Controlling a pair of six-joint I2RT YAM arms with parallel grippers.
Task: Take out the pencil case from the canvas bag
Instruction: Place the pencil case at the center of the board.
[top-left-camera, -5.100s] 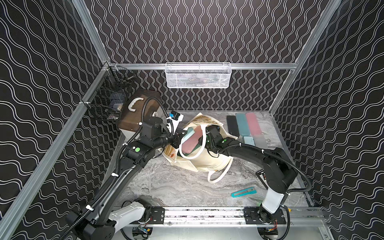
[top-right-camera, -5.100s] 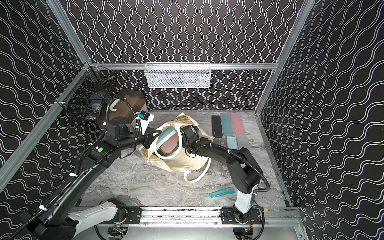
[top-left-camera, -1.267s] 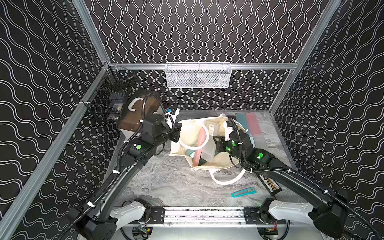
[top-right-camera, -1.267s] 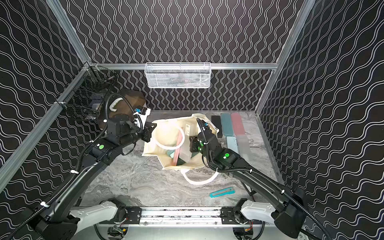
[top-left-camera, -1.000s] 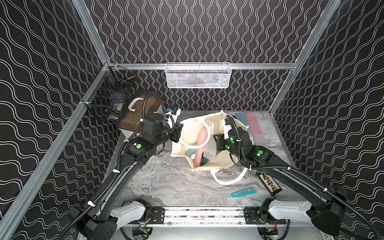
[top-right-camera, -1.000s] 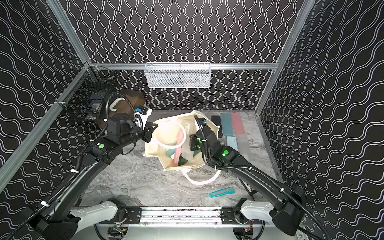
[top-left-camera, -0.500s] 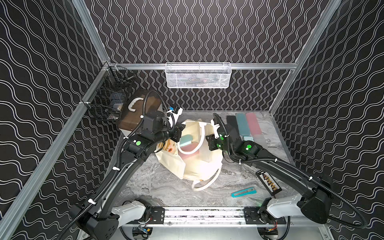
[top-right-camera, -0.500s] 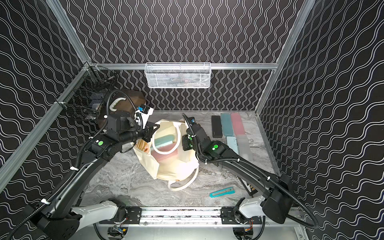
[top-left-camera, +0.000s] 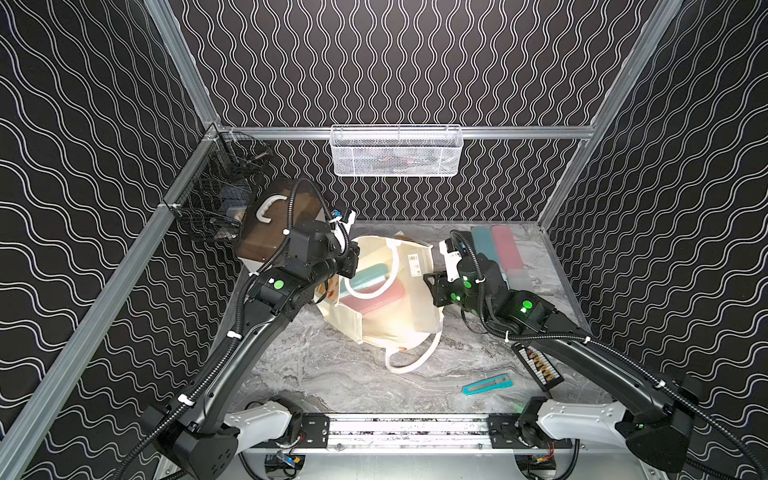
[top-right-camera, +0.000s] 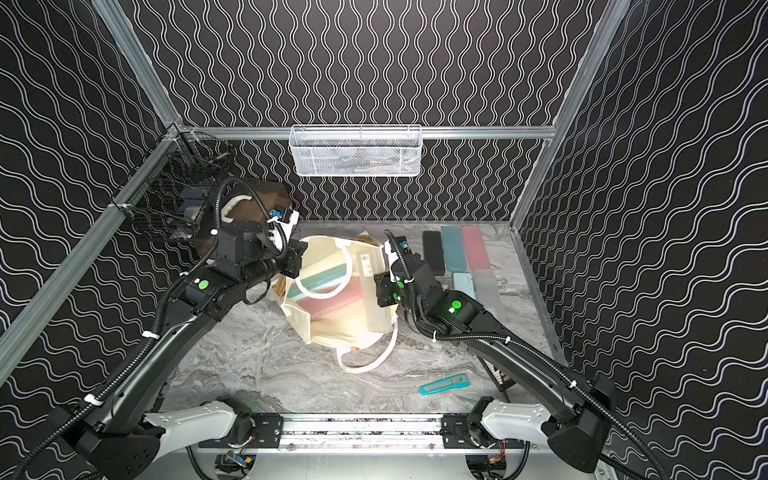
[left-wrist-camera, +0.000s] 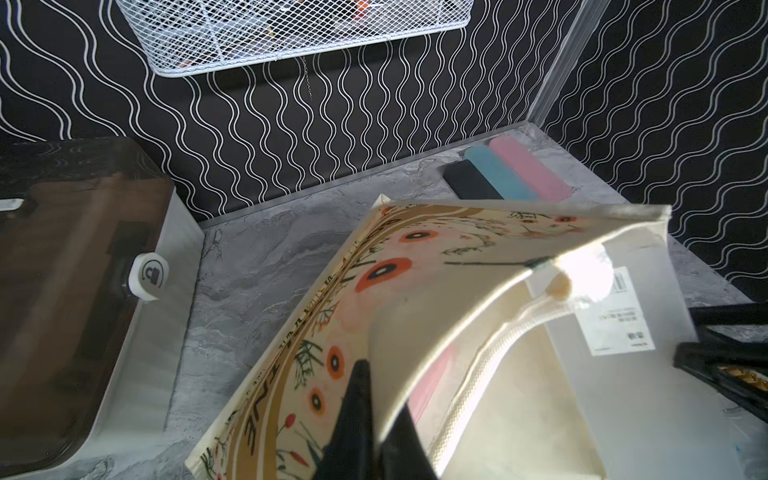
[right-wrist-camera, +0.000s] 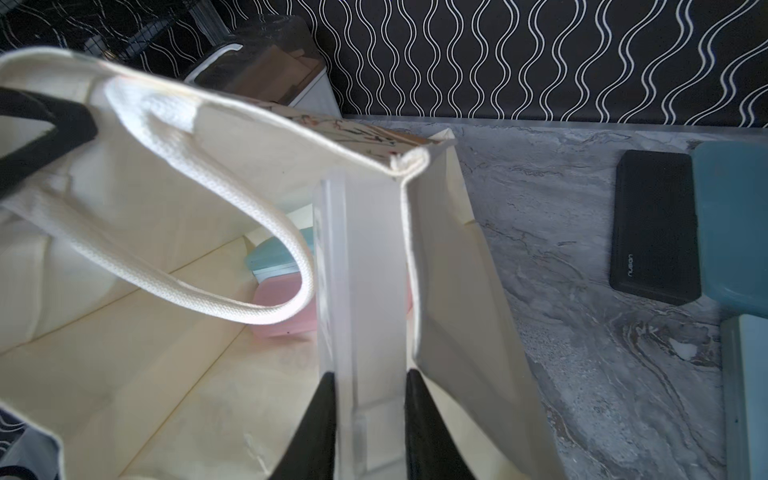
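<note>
**Item:** The frosted case (right-wrist-camera: 365, 270) stands on edge inside the bag (top-left-camera: 399, 316), against the wall on the robot's right, with its far end about level with the rim. It is not yet out. A teal case (top-left-camera: 368, 274) and a pink case (top-left-camera: 382, 297) lie deeper in the bag. A handle loop (right-wrist-camera: 208, 208) droops across the mouth and touches or nearly touches the frosted case's side.

**Grips:** The right gripper (right-wrist-camera: 370, 411) pinches the frosted case across its thin faces, near the middle of its length. The left gripper (left-wrist-camera: 376, 424) has its jaws pressed together on the bag's floral-side rim and holds the mouth open.

**Surroundings:** The bag rests on the table (top-left-camera: 332, 365). A black case (top-right-camera: 432, 247) and other coloured cases lie in a row just beyond the right arm. A brown-lidded box (left-wrist-camera: 62, 270) sits behind the left arm.

**Assessment:** The step in hand appears to be the withdrawal.
- Draw the case out along its own length, up through the mouth rather than sideways, so that its edge does not drag on the wall or catch the rim seam.
- Keep the left pinch firm and the rim taut, or the bag is likely to rise with the case.
- Steer clear of the loop, which could hook on the case.
- The grip is near the middle of a smooth case, so it may pivot. Move slowly and keep the wrist steady.
- Setting it down near the row would look orderly.
</note>
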